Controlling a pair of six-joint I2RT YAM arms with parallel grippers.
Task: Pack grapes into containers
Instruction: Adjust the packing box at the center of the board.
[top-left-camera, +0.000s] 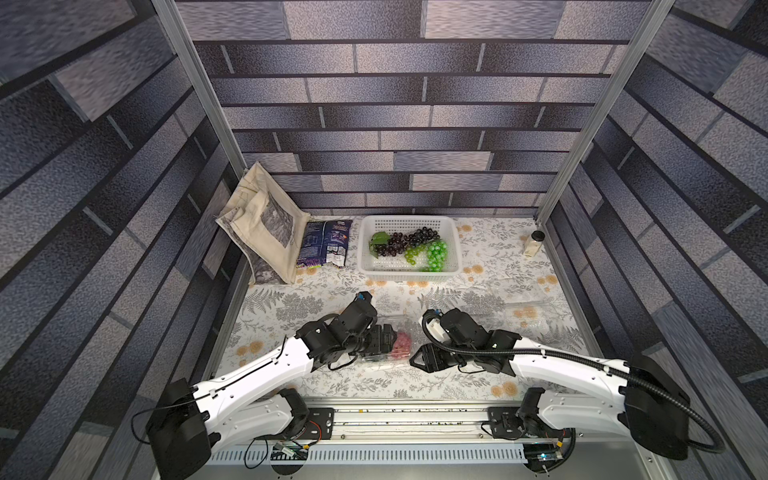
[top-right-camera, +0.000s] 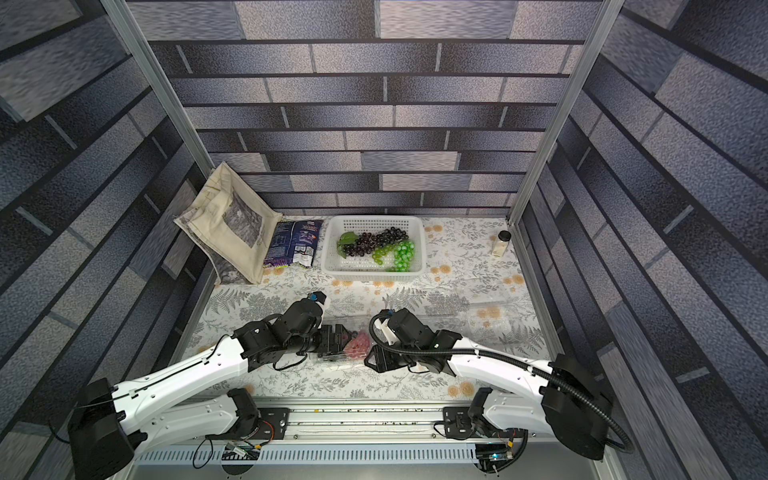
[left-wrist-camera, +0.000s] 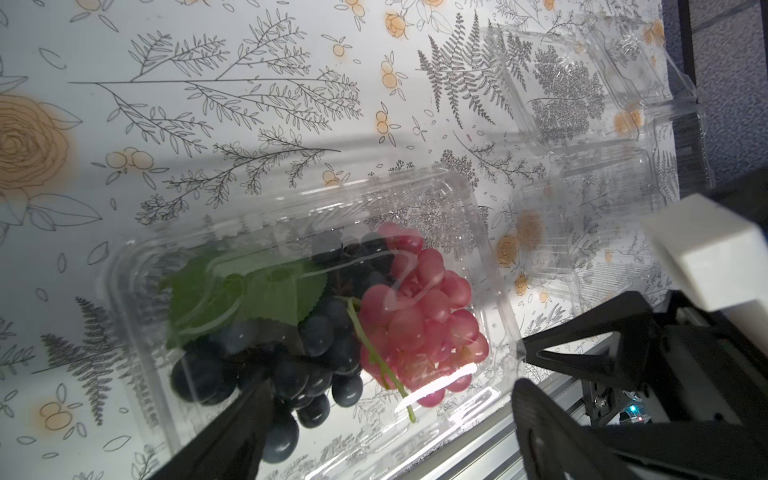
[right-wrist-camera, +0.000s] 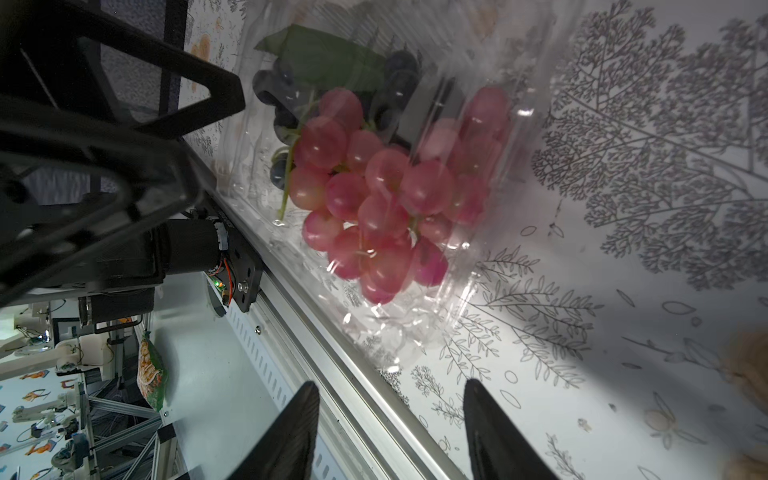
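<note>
Left claw (left-wrist-camera: 392, 380): jaws spread wide. One finger (left-wrist-camera: 232, 428) lies across the lid of the filled clamshell (left-wrist-camera: 494, 291), the other sits just outside its near rim. Can't tell if either presses on the plastic.

Right claw (right-wrist-camera: 390, 384): jaws part-spread and gripping nothing, tips just short of the same clamshell's end.

The clamshell sits on the tabletop (top-left-camera: 316, 386) near the front edge, between the two claws. Inside are red grapes (left-wrist-camera: 419, 316), dark grapes (left-wrist-camera: 320, 340) and a green leaf (left-wrist-camera: 257, 291). The lid is down over them, latch unclear.

Left arm (top-left-camera: 257, 370) and right arm (top-left-camera: 561, 365) both reach low from the front rail. Their wrists are turned inward so the claws face each other.

In both top views the left wrist hides most of the clamshell, and only the red bunch shows. Two more clear clamshells (left-wrist-camera: 582, 95) lie to the right, barely visible from above.

The white basket (top-left-camera: 409, 272) at the back holds a dark purple bunch (top-left-camera: 409, 241), a pale green bunch (top-left-camera: 413, 253) and a bright green bunch (top-left-camera: 436, 253). A snack packet (top-left-camera: 326, 243) and a tote bag (top-left-camera: 266, 232) lie left of it. A small jar (top-left-camera: 534, 243) stands in the far right corner.
</note>
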